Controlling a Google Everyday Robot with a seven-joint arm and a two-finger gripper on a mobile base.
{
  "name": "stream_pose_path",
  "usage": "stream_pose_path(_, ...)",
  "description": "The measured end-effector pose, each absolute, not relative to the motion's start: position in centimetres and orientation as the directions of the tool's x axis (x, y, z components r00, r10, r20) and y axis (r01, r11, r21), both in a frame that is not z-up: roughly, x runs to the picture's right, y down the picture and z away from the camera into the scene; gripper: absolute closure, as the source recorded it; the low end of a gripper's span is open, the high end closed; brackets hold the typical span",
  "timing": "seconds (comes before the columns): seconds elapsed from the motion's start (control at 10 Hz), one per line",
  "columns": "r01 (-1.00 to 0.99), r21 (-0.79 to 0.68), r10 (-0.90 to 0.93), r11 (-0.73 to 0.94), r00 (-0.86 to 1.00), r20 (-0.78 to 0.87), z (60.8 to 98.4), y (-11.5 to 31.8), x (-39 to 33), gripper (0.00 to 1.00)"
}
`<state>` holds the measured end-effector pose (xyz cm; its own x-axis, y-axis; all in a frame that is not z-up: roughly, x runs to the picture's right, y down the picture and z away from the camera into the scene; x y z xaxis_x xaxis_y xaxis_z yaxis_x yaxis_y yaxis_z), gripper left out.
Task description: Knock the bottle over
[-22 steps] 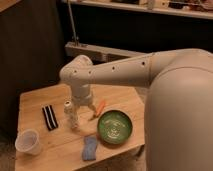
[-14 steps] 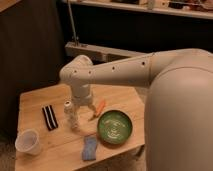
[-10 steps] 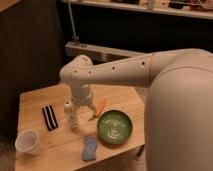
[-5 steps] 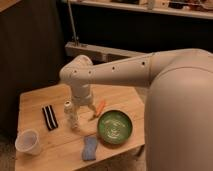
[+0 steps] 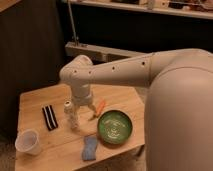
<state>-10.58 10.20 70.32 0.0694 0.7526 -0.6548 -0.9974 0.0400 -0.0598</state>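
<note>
From my remote seat, the small clear plastic bottle with a white round cap [image 5: 70, 116] stands upright near the middle of the light wooden table [image 5: 35, 100], not yet knocked over. The cream-coloured robot arm [image 5: 115, 75] reaches in from 3 o'clock and bends down at the wrist. This puts the two-finger gripper [image 5: 84, 113] just beside the bottle, at its 3 o'clock. I read the pincer as spread apart, with a gap between its two prongs and nothing held. The prong nearer the bottle is right at its side, though I cannot tell whether they touch. A small orange object [image 5: 101, 106] lies on the table close by, at the gripper's 2 o'clock. A round green bowl [image 5: 115, 126] sits at the bottle's 4 o'clock, beyond the gripper. A blue sponge-like pad [image 5: 90, 148] lies at the bottle's 5 o'clock, just beside the bowl and near the table's edge. A flat black-and-white striped item [image 5: 48, 117] lies at the bottle's 9 o'clock, apart from it. A wide translucent plastic cup [image 5: 27, 142] stands upright at the bottle's 8 o'clock, well apart, by the table's corner.
</note>
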Motion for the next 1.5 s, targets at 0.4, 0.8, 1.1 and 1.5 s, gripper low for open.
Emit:
stream_pose_path(0.4, -0.997, -0.06, 0.753, 0.04, 0.069, -0.655, 70.3, 10.2, -10.6, 0.35)
stream_pose_path(0.8, -0.994, -0.11, 0.782, -0.002, 0.067, -0.619, 68.8, 9.7, -9.8, 0.35)
stream_pose_path(1.1, -0.947, -0.297, 0.838, -0.125, 0.059, -0.543, 62.7, 7.7, -6.4, 0.42)
stream_pose_path(1.5, -0.835, -0.497, 0.831, -0.236, 0.093, -0.549, 58.2, 6.1, -5.6, 0.82)
